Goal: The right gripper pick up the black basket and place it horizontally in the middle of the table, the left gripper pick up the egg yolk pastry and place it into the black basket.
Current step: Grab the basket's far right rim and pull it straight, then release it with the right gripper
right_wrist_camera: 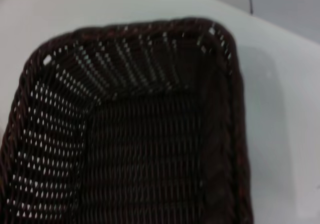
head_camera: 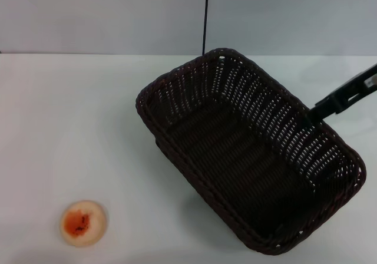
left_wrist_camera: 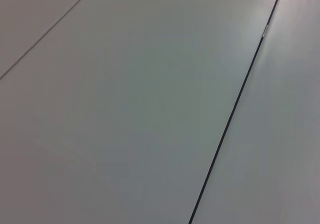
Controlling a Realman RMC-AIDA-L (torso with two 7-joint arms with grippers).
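**One basket, one pastry, one arm in sight**

Head view first: a single large, very dark woven wicker black basket (head_camera: 247, 152) sits diagonally on the wide, plain white table (head_camera: 70, 111), one rounded corner toward the far wall, the opposite corner near the front right. Its braided rim runs all the way round and daylight shows through the sloped openwork sides. It holds nothing. Down at the front left, well apart from the basket, lies one small round egg yolk pastry (head_camera: 83, 223), pale cream with an orange-red centre and dark specks. At the right, the black right gripper (head_camera: 321, 112) reaches in to the basket's far right rim; its tips are lost against the dark weave, so whether it clamps the rim I cannot tell. A thin dark seam (head_camera: 205, 16) runs down the wall behind.

Left wrist view: only pale flat panels split by a dark seam (left_wrist_camera: 235, 109); the left gripper does not show anywhere.

Right wrist view: the basket fills the picture, two rounded corners and its ribbed floor showing, the near part cut off by the edge. No fingers visible here.
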